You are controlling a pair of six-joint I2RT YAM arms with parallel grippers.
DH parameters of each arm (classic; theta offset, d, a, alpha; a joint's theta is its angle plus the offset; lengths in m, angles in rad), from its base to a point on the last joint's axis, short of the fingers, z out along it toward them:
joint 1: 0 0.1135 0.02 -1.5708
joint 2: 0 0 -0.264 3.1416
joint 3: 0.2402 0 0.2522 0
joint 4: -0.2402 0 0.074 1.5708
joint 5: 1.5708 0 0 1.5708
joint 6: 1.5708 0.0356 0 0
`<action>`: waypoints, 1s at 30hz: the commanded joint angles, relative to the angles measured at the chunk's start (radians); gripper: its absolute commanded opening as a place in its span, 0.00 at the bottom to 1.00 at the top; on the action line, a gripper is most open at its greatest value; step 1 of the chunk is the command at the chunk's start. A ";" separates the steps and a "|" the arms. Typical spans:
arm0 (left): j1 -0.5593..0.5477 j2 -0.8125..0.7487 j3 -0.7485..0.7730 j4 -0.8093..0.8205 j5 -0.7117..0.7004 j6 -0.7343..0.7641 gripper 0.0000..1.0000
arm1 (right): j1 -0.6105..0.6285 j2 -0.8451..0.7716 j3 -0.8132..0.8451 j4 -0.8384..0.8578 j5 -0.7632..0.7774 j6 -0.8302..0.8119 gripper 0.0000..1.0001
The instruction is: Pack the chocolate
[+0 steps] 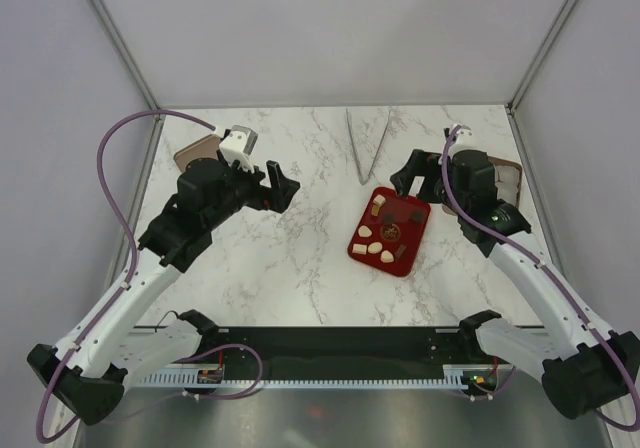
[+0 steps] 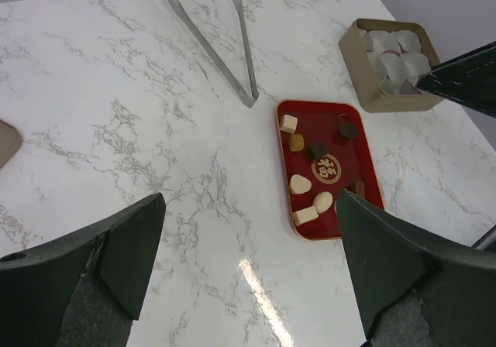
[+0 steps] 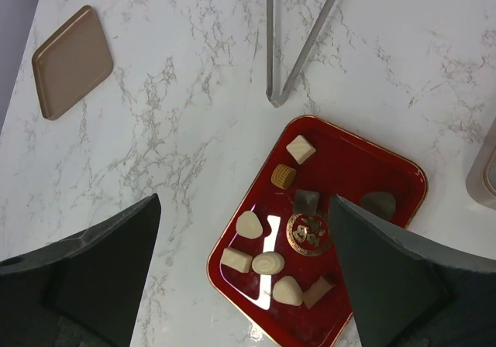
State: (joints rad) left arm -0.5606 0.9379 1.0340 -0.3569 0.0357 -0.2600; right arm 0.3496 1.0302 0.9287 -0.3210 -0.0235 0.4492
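Observation:
The red tray (image 1: pixel 418 230) lies right of centre on the marble table and holds the chocolate (image 1: pixel 374 249): several cream, tan and dark pieces. In the right wrist view the tray (image 3: pixel 353 169) shows a cream square (image 3: pixel 301 149), a tan ridged piece (image 3: pixel 284 176), a dark square (image 3: pixel 306 201) and cream pieces (image 3: pixel 268 262) near its front. My right gripper (image 1: pixel 405 173) is open and empty above the tray's far edge; its midpoint (image 3: pixel 244 200) hangs over the tray's left rim. My left gripper (image 1: pixel 288 194) is open and empty, left of the tray (image 2: pixel 360 157), above bare marble (image 2: pixel 249 200).
Metal tongs (image 1: pixel 368 143) lie beyond the tray, also in the left wrist view (image 2: pixel 209 37). A tan box with white paper cups (image 2: pixel 391 64) stands at the far right, partly under my right arm. Its flat brown lid (image 3: pixel 71 60) lies at the far left (image 1: pixel 195 151).

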 commanded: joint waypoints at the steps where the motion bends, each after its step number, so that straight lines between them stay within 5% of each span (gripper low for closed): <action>1: -0.002 -0.008 -0.005 0.044 -0.026 0.042 1.00 | -0.003 0.010 0.059 0.007 0.040 0.017 0.98; 14: -0.002 -0.051 -0.025 0.044 -0.197 0.051 0.98 | -0.001 0.174 0.189 0.029 0.166 -0.014 0.96; 30: -0.002 -0.079 -0.037 0.049 -0.280 0.048 0.98 | 0.072 0.864 0.574 0.105 0.352 -0.029 0.98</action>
State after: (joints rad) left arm -0.5606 0.8677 0.9970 -0.3569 -0.2096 -0.2417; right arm 0.3904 1.8454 1.4040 -0.2653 0.2569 0.4370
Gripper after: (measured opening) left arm 0.985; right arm 0.979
